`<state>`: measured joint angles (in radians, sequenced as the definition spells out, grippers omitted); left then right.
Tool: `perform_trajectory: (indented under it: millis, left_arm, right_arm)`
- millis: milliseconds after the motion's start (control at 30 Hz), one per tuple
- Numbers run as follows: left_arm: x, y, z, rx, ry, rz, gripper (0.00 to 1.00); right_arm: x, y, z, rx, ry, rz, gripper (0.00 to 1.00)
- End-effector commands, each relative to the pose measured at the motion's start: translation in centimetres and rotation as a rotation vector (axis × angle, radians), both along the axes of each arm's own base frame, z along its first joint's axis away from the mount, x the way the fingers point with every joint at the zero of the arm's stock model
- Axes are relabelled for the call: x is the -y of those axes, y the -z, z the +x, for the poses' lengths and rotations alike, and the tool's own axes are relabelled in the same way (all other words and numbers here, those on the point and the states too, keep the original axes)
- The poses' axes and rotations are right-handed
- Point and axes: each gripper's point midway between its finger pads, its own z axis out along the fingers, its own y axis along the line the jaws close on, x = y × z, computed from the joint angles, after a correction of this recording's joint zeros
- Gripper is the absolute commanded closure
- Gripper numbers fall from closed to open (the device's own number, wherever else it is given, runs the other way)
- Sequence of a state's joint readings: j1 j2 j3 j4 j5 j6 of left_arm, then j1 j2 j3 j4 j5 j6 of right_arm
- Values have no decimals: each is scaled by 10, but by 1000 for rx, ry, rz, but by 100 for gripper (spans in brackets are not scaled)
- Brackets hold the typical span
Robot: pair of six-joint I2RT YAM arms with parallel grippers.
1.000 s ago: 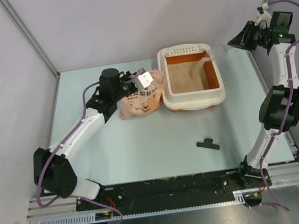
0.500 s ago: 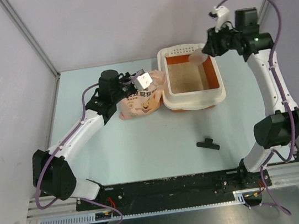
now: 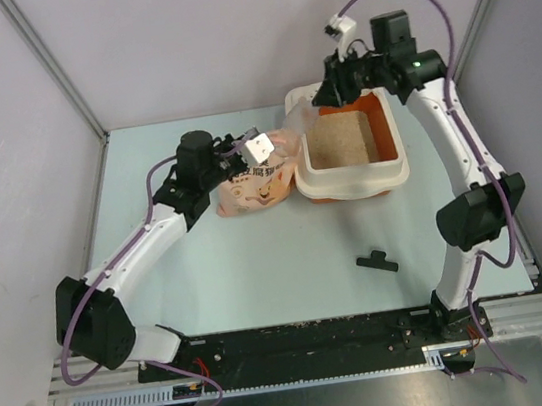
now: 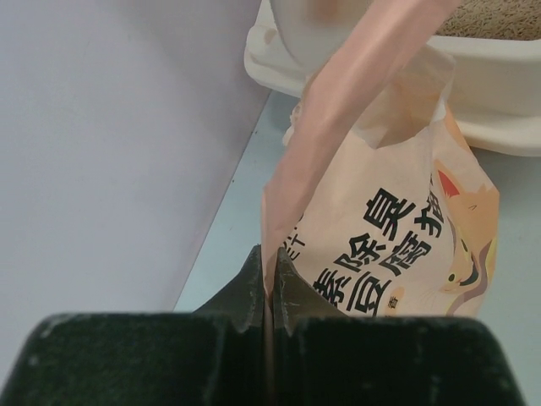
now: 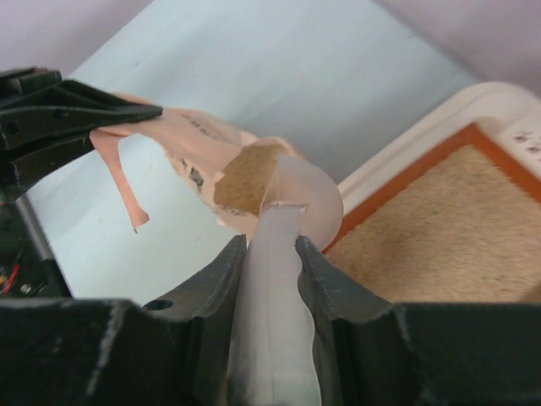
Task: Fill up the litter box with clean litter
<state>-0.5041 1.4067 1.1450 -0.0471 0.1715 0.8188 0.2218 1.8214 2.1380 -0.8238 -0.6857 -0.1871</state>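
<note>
The litter box (image 3: 353, 183) sits at the far middle of the worktop (image 3: 260, 265). A layer of tan litter (image 3: 338, 140) already covers its floor. The pink bag (image 3: 254, 187) lies just beside its left wall, with its torn mouth at the top, close to the box's far left corner.

The left jaws are pressed together on a thin strip of the bag's upper edge. They hold that flap up, so the mouth gapes toward the box.

The right jaws stand partly closed around the flat handle of a pale, see-through scoop (image 5: 297, 196). That arm reaches across the far end of the box. The scoop's long axis runs from the jaws down and to the left, and its bowl is right at the bag's opening. More litter (image 5: 245, 173) shows inside the tear. Whether the bowl has any grains in it cannot be told.

The step in hand looks like dipping the scoop into the bag. The coming move turns on one line: the bowl has to go in along the handle's axis, through the gap under the lifted flap. It would then swing right, over the near rim into the box. The right arm is the one placed for this, and the left only steadies the bag.

A small black clip (image 3: 377, 262) lies well apart, nearer the arm bases.
</note>
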Motion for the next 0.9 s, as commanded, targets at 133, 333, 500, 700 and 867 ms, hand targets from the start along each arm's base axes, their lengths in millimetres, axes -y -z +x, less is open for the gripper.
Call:
perform_trajectory:
  millis: [133, 333, 500, 700, 867]
  left_arm:
    - [11, -89, -12, 222, 51, -166, 100]
    - [11, -96, -17, 219, 51, -196, 100]
    - [10, -97, -21, 199, 47, -231, 100]
    - [3, -92, -19, 175, -3, -249, 100]
    - [2, -91, -17, 134, -42, -304, 100]
  right_arm:
    - [-29, 27, -5, -80, -99, -23, 100]
    - [-57, 58, -3, -140, -86, -90, 100]
    - [-71, 75, 26, -177, 243, -121, 100]
    - [-87, 108, 29, -232, 345, -175, 100]
    - [-93, 147, 23, -305, 375, -217, 100]
